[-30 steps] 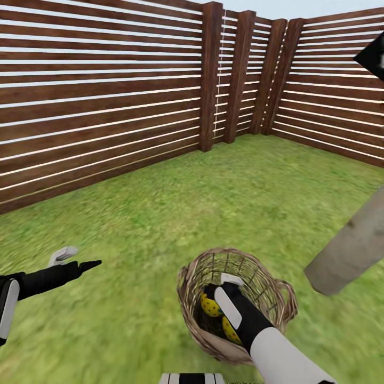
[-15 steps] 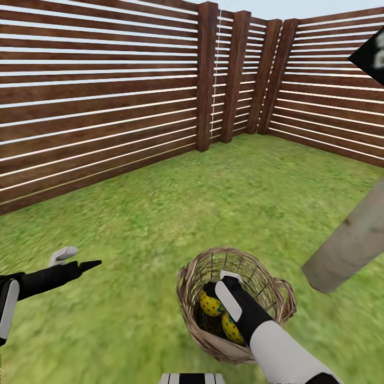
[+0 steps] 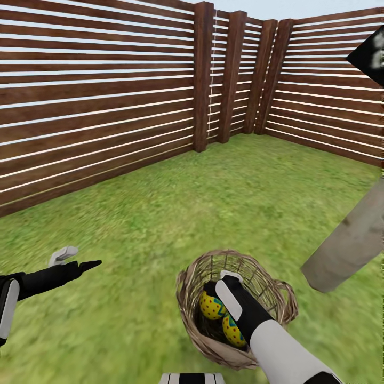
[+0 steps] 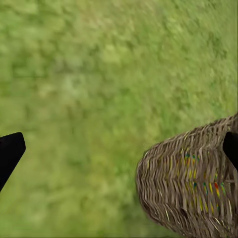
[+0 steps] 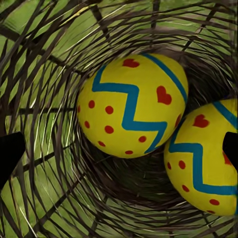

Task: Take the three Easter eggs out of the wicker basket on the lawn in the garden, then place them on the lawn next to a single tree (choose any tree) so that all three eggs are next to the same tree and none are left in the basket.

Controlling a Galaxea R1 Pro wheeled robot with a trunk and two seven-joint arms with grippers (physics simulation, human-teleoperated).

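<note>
The wicker basket point(image 3: 189, 298) stands on the lawn point(image 3: 240, 192) just in front of me. Two yellow eggs with blue zigzags and red marks lie in it, one point(image 3: 211, 306) point(image 5: 131, 105) beside the other point(image 3: 232, 330) point(image 5: 208, 161). The third egg is out of view. My right gripper point(image 3: 223, 282) point(image 5: 119, 151) reaches down inside the basket, open, its fingertips spread wide above both eggs and touching neither. My left gripper point(image 3: 74, 258) point(image 4: 119, 151) hovers open over grass left of the basket point(image 4: 193, 186), holding nothing. The tree trunk point(image 3: 349, 242) rises just right of the basket.
A brown slatted fence point(image 3: 106, 106) encloses the garden on the left and at the back, with thick posts point(image 3: 202, 74) at the corner. A black sign with white markings point(image 3: 370, 53) shows at the upper right. Open grass lies between the basket and the fence.
The camera has shifted slightly. My right gripper has eased a little inside the basket, uncovering more of the two eggs. The left arm has not moved.
</note>
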